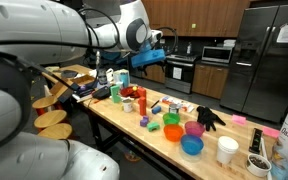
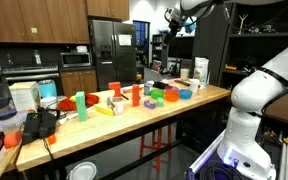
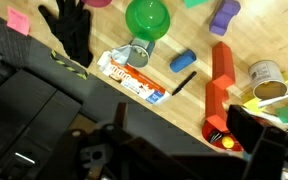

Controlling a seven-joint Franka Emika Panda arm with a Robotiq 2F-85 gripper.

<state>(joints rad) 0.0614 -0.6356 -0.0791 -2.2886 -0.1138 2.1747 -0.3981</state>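
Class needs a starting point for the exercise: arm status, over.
Gripper open, empty, hovering above table. Red block nearest, untouched. Pen, tin and flat box crowd it.

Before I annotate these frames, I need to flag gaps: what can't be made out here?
- Wrist view: purple thing cut off by the top edge.
- Wrist view: printed packet, lettering too small to read.
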